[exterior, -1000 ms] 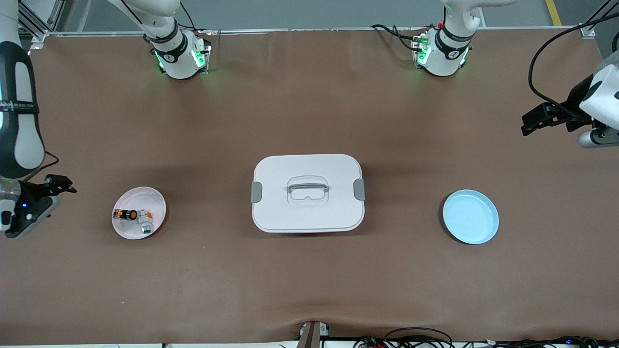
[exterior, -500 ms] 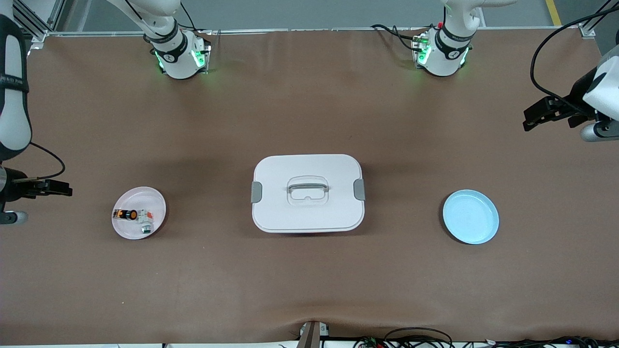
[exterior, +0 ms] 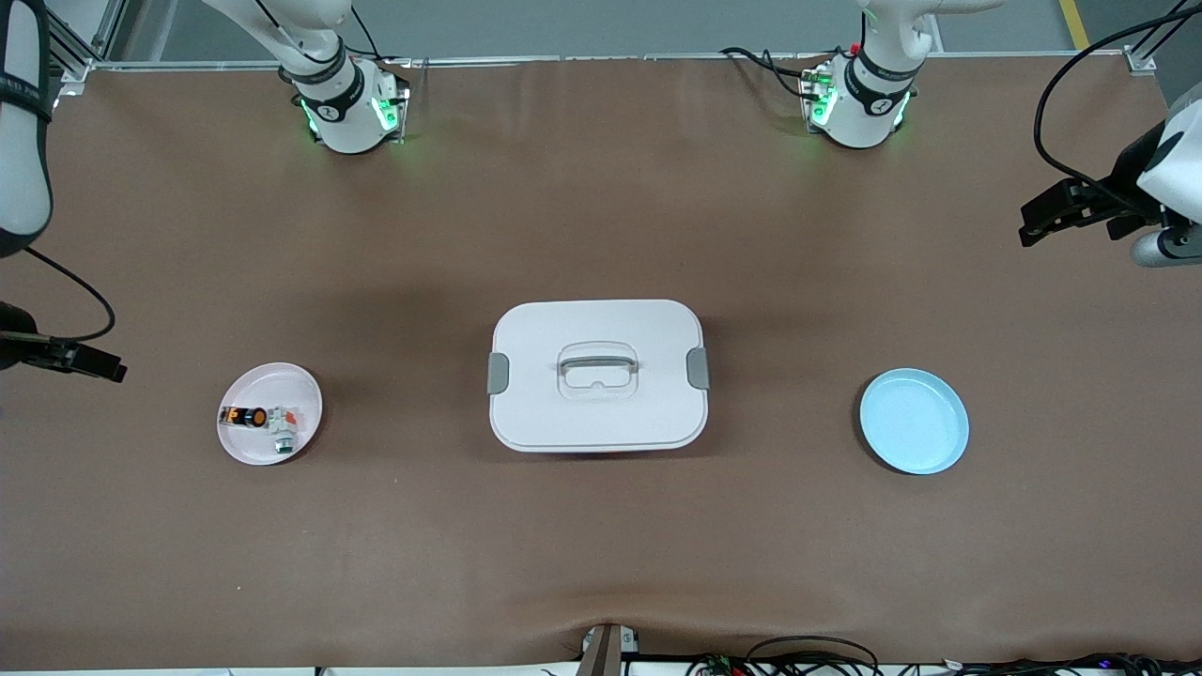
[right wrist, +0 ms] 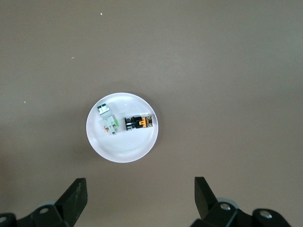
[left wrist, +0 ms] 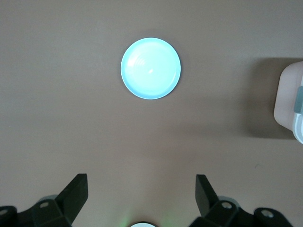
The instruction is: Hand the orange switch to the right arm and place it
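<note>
Front view: tiny black cylindrical orange switch (exterior: 248, 416) lying in the small white round plate (exterior: 239, 446) toward the right arm's end, beside a white-grey part with a red tab (exterior: 283, 427); closed white lidded box (exterior: 598, 375) mid-table, empty pale blue plate (exterior: 914, 421) toward the left arm's end. Right wrist view: right gripper (right wrist: 137, 198) spread wide, empty, high over that white plate, switch's coppery end plain. Left wrist view: left gripper (left wrist: 141, 195) likewise wide and empty over bare table near the blue plate. Pickup seemingly not begun; right gripper rising, not descending onto the switch.

White jointed arms (exterior: 324, 70), black cables, green-lit bases, black jaws.
</note>
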You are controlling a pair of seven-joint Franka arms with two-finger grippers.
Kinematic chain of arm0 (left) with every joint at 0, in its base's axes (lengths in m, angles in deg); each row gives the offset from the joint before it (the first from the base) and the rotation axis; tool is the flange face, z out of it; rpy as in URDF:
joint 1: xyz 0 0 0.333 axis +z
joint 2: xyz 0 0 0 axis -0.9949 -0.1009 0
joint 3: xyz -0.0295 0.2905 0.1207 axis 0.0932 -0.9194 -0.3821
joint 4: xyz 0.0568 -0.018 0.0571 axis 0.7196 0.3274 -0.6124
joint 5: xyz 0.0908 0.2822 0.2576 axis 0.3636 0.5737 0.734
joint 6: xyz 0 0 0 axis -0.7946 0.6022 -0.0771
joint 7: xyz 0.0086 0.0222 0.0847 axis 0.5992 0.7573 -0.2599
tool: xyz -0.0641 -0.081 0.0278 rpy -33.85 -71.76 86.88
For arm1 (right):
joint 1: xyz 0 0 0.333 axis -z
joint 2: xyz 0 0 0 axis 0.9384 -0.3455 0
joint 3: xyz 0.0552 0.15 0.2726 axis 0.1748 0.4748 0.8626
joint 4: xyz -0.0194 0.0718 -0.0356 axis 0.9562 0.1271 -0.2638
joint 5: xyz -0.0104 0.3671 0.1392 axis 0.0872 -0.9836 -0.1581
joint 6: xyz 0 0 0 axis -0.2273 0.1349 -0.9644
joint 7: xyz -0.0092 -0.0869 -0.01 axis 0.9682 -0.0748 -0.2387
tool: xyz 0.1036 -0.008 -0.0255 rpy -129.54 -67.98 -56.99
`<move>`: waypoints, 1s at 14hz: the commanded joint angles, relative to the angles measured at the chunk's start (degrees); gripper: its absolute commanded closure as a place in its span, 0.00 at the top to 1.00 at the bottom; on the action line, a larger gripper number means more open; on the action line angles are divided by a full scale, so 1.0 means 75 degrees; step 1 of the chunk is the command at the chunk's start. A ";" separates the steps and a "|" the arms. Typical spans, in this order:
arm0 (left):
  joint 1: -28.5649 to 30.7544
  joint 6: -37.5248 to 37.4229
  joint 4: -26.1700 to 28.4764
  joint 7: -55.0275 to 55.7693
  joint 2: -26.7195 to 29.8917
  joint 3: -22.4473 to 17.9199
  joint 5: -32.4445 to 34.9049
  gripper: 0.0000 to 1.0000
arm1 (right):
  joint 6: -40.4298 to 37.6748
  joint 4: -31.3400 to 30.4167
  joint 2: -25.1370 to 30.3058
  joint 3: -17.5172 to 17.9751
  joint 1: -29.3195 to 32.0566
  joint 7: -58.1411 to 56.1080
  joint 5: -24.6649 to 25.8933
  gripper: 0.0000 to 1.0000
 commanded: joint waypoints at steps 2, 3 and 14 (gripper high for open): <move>0.0063 -0.0162 0.0078 -0.0158 0.0206 -0.0053 -0.0130 1.00 | -0.0766 0.0204 0.0473 0.0004 -0.0048 0.0047 -0.0334 1.00; 0.0075 -0.0174 0.0078 -0.0158 0.0206 -0.0053 -0.0130 1.00 | -0.0931 0.0206 0.0671 -0.0008 -0.0037 0.0023 -0.0626 1.00; 0.0063 -0.0279 0.0136 -0.0519 0.0452 -0.0030 -0.0025 1.00 | -0.1238 -0.0509 0.2056 -0.0031 -0.0271 -0.0070 -0.1109 1.00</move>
